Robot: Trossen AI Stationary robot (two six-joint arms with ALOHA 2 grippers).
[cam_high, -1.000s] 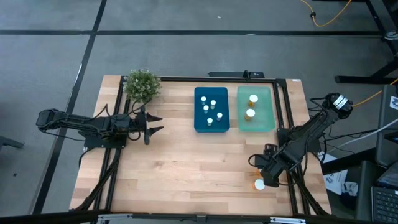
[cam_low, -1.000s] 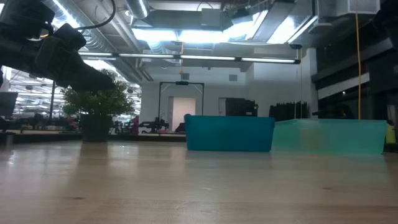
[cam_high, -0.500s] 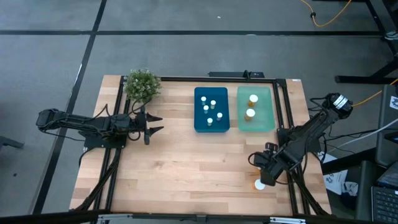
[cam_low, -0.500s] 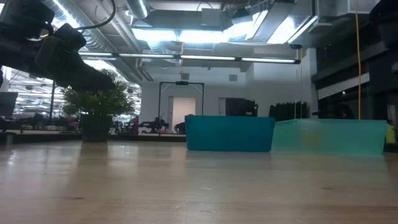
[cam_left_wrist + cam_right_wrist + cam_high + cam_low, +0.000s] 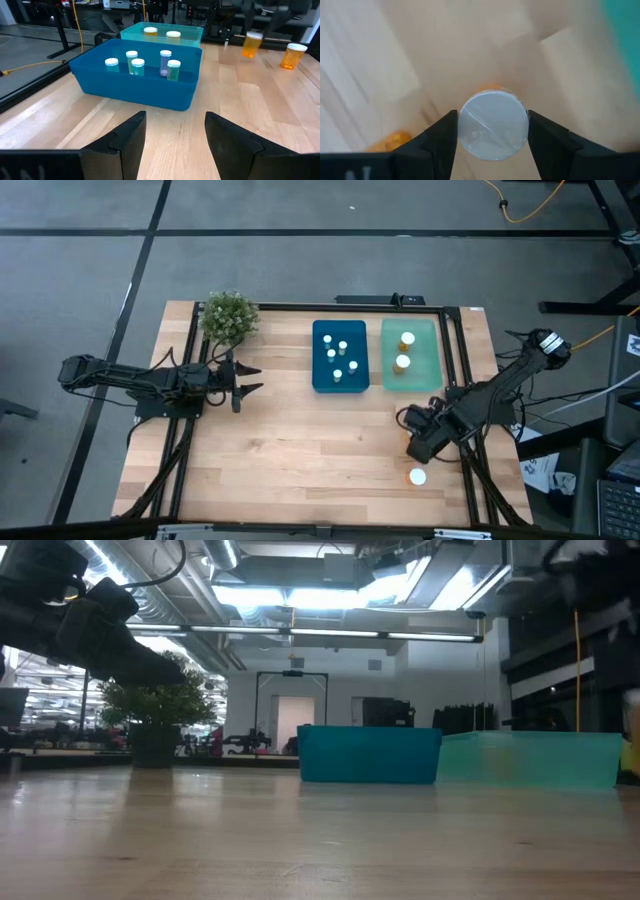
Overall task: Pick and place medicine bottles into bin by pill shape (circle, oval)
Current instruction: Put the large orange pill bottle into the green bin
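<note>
My right gripper [image 5: 413,442] is shut on an orange-amber medicine bottle with a white cap [image 5: 251,44], above the table's right side, near the teal bin [image 5: 410,356]. A second amber bottle [image 5: 417,477] stands on its base near the front right. Five small bottles stand in the blue bin [image 5: 339,356], and two amber ones stand in the teal bin. My left gripper [image 5: 250,380] is open and empty at the table's left, level, pointing toward the bins. My right gripper pinches the bottle at its white cap [image 5: 493,131] between the two fingers [image 5: 442,135], one on each side. The fingers come from above, pointing down. The bottle hangs upright below them, clear of the table.
A potted plant [image 5: 229,316] stands at the far left corner. The two bins sit side by side at the far middle. Bare wood lies between the arms and toward the near edge. Black frame rails run along both sides of the table.
My right gripper has risen and moved toward the far edge and the teal bin, carrying the amber bottle, now lifted clear of the table. The other amber bottle has stayed where it was.
</note>
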